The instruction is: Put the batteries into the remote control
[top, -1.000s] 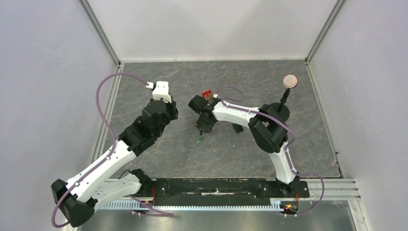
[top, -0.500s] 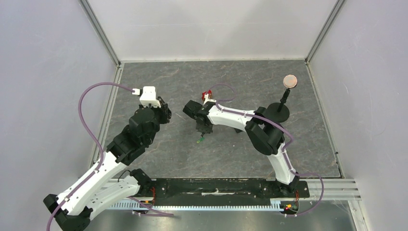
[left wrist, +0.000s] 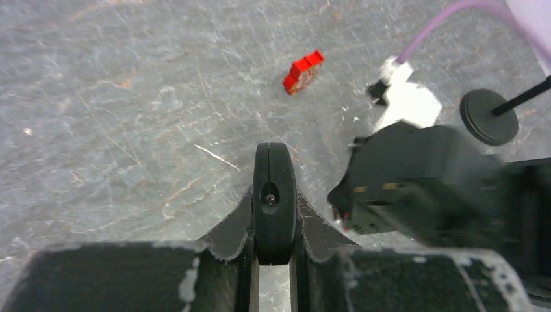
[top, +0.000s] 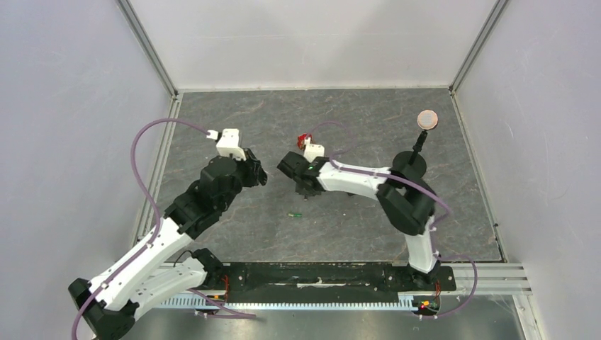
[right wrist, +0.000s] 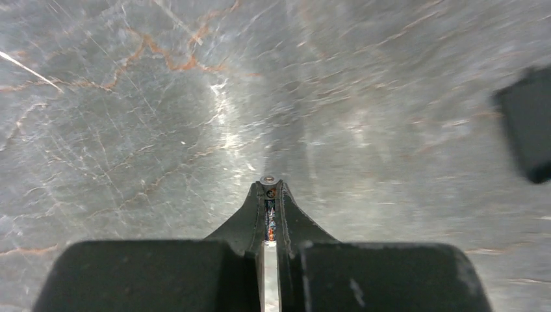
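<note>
My left gripper (left wrist: 273, 203) is shut on the black remote control (left wrist: 273, 188), seen end-on and standing up between the fingers. In the top view this gripper (top: 255, 173) is left of centre. My right gripper (right wrist: 268, 190) is shut on the dark battery (right wrist: 268, 211), whose pale end sticks out at the fingertips. In the top view the right gripper (top: 303, 185) faces the left one, a short gap apart. The green battery (top: 295, 214) lies loose on the table, nearer the arm bases than both grippers.
A small red-and-white box (top: 305, 138) (left wrist: 303, 71) lies behind the right wrist. A black round-based stand (top: 409, 164) with a tan disc (top: 426, 119) stands at the right. The right arm's wrist (left wrist: 416, 175) is close on the right in the left wrist view.
The left gripper swung out to the left, then back right toward the right gripper. The right gripper moved away from the green battery, which now lies slightly nearer the arm bases.
</note>
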Action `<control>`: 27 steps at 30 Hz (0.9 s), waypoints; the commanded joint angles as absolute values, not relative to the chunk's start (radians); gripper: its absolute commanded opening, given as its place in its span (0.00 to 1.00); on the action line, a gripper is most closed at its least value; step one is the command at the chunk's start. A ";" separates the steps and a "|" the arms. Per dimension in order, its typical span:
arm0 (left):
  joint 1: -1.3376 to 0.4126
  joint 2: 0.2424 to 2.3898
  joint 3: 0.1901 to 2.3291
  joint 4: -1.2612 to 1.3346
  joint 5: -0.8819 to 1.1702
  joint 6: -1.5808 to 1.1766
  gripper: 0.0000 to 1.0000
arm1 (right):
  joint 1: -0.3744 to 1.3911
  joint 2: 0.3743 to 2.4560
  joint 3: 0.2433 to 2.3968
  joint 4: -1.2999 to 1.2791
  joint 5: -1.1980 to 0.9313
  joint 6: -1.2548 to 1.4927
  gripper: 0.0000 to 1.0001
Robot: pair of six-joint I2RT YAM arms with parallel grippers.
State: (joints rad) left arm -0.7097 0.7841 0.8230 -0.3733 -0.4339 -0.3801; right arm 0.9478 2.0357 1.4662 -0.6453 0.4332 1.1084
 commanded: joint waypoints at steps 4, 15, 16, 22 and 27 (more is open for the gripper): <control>-0.666 0.943 0.880 -0.285 -0.129 -0.545 0.02 | 0.882 1.577 1.235 -0.356 0.545 0.824 0.00; -0.588 1.125 0.894 0.157 0.484 -0.801 0.02 | 0.876 1.063 1.031 -0.097 0.196 0.315 0.00; -0.586 1.131 0.894 0.195 0.517 -0.834 0.02 | 0.876 1.041 1.027 -0.096 0.170 0.284 0.00; -0.586 1.143 0.877 0.391 0.656 -0.959 0.02 | 0.876 0.950 0.987 -0.065 -0.038 0.136 0.00; -0.586 1.140 0.899 0.398 0.683 -0.955 0.02 | 0.876 0.958 1.039 -0.128 -0.147 0.057 0.00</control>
